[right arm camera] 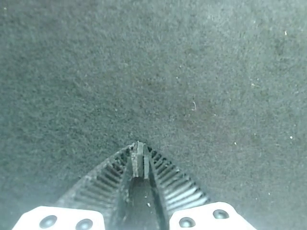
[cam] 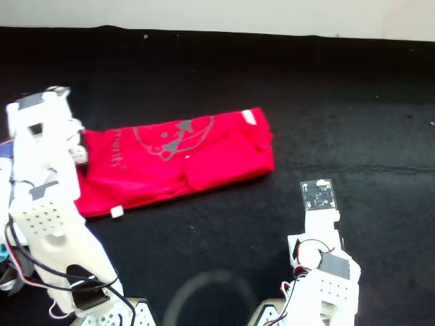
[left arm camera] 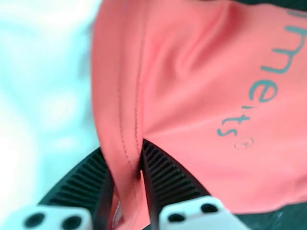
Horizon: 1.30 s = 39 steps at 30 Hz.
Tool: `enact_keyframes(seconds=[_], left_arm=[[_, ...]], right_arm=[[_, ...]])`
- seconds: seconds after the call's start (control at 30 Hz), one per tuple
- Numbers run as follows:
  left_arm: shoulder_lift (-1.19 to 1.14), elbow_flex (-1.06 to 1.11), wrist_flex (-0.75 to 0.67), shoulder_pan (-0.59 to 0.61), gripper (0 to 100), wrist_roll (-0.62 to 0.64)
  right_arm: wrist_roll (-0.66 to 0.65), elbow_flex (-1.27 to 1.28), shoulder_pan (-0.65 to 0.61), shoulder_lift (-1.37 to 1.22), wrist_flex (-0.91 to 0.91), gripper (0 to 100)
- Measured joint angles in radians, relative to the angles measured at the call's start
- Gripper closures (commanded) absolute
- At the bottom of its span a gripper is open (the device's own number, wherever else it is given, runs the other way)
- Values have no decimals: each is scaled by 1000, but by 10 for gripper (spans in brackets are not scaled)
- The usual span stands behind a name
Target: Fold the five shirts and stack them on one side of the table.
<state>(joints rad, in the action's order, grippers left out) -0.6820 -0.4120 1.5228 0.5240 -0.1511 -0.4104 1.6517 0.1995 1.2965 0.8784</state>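
The left gripper (left arm camera: 128,165) is clamped on the stitched hem of the red cotton shirt with a grey print (cam: 177,159), at the shirt's nine o'clock end. The shirt lies as a long band on the black felt desk (cam: 326,102), running from nine o'clock toward the centre. A clean fold probably means lifting the hem just clear, carrying it toward three o'clock and laying it edge to edge. The right gripper (right arm camera: 139,155), at five o'clock, is closed on nothing. Counted: five shirts, two grippers.

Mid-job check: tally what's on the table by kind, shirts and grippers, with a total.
Shirts: 5, four at the left edge and the red fabric shirt with a grey print.
Grippers: 2, the left gripper shut on that shirt's edge, the right gripper shut on nothing.
Total: 7.
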Motion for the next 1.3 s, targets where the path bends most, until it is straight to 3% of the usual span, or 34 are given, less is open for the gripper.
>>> enact_keyframes(seconds=[0.23,0.33,0.73,1.03,1.3], left_arm=[[0,-153,150,-95,992,-25],[0,-221,218,-198,992,-25],[137,-255,230,-649,992,83],[141,-270,-11,-895,992,95],[75,-270,-232,-941,992,97]], right_arm=[[0,5,25,123,-9,992],[0,5,58,189,-9,992],[84,6,74,308,-9,992],[87,6,74,308,-9,992],[87,6,74,308,-9,992]])
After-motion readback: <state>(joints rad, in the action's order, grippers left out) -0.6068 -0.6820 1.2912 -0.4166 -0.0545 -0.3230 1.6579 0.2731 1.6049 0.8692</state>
